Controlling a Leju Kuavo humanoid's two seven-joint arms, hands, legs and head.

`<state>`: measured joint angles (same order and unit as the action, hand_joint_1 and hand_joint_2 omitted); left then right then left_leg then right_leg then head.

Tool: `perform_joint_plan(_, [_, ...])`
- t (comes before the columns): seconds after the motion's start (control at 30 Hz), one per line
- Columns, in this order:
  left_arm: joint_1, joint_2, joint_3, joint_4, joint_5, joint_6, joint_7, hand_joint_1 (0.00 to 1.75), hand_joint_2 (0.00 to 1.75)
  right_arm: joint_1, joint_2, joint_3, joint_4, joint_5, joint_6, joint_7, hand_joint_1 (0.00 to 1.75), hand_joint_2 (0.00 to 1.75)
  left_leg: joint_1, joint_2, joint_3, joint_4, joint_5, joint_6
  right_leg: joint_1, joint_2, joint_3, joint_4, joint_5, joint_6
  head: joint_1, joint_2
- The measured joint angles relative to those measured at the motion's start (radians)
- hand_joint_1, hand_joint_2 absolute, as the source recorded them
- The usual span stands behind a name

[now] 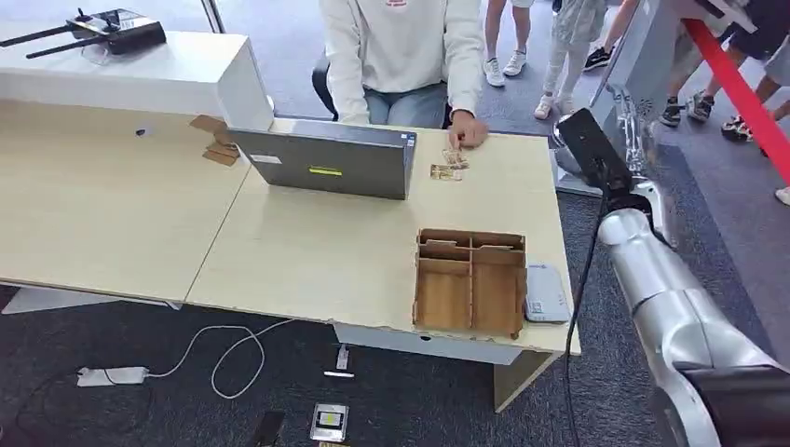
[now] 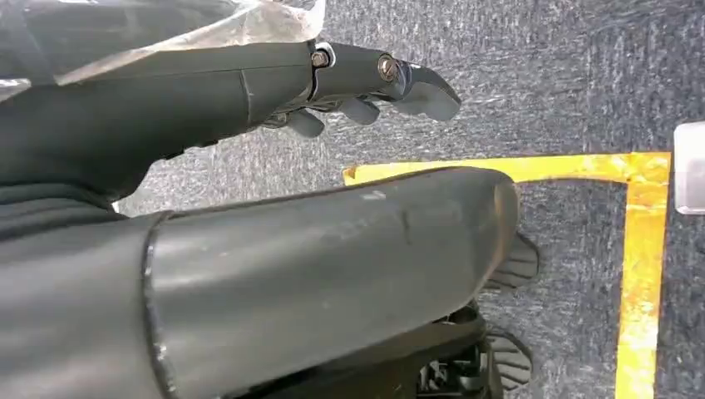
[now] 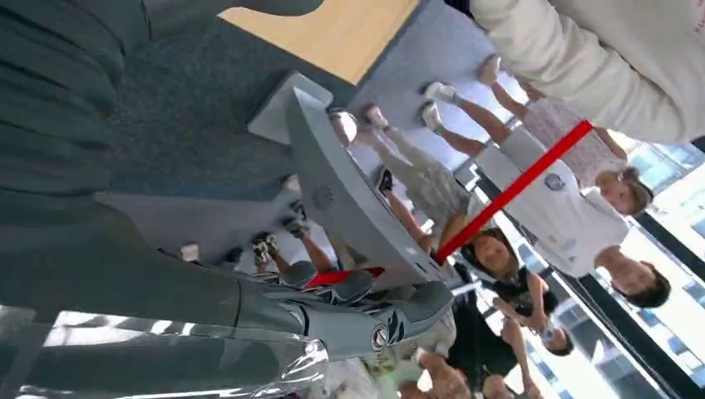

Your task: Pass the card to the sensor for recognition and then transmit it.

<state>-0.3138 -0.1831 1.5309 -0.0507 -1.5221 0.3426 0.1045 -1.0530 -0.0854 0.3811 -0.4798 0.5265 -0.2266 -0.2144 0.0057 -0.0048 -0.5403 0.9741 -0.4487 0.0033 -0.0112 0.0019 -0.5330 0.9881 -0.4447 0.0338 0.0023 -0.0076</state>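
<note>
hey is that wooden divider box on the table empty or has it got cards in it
Mostly empty: in the head view the two large front compartments of the wooden box show bare wood. The narrow back slots are too small to tell.

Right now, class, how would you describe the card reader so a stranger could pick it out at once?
Find the light wooden table, then the brown compartmented wooden tray at its near right corner. The small flat white-grey card reader lies against the tray's right side, the only pale plastic thing there.

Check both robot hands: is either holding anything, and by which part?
Nothing is held. The left robot hand hangs over the floor with nothing in it, and the right robot hand is raised with nothing in it.
</note>
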Motion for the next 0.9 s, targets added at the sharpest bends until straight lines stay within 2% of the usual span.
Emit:
perform_joint_plan(0.27, [0.0, 0.0, 0.0, 0.0, 0.016, -0.01, 0.001, 0.0, 0.0, 0.096, -0.063, 0.0, -0.081, -0.009, 0.091, 0.023, 0.0, 1.75, 0.0, 0.0, 0.0, 0.0, 0.0, 0.0, 0.0, 0.0, 0.0, 0.0, 0.0, 0.0, 0.0, 0.0])
perform_joint_plan(0.43, [0.001, 0.0, 0.0, 0.0, 0.018, -0.01, -0.001, 0.0, 0.0, 0.131, -0.085, 0.0, -0.115, -0.012, 0.104, 0.047, 0.0, 1.75, 0.0, 0.0, 0.0, 0.0, 0.0, 0.0, 0.0, 0.0, 0.0, 0.0, 0.0, 0.0, 0.0, 0.0])
perform_joint_plan(0.63, [0.0, 0.0, 0.0, 0.0, 0.009, -0.024, 0.009, 0.0, 0.0, 0.15, -0.099, 0.0, -0.143, -0.011, 0.117, 0.058, 0.0, 1.75, 0.0, 0.0, 0.0, 0.0, 0.0, 0.0, 0.0, 0.0, 0.0, 0.0, 0.0, 0.0, 0.0, 0.0])
perform_joint_plan(0.9, [-0.001, 0.005, 0.0, 0.0, -0.004, -0.048, 0.023, 0.0, 0.0, 0.163, -0.109, 0.001, -0.172, 0.003, 0.177, 0.084, 0.0, 1.75, 0.0, 0.0, 0.0, 0.0, 0.0, 0.0, 0.0, 0.0, 0.0, 0.0, 0.0, 0.0, 0.0, 0.0])
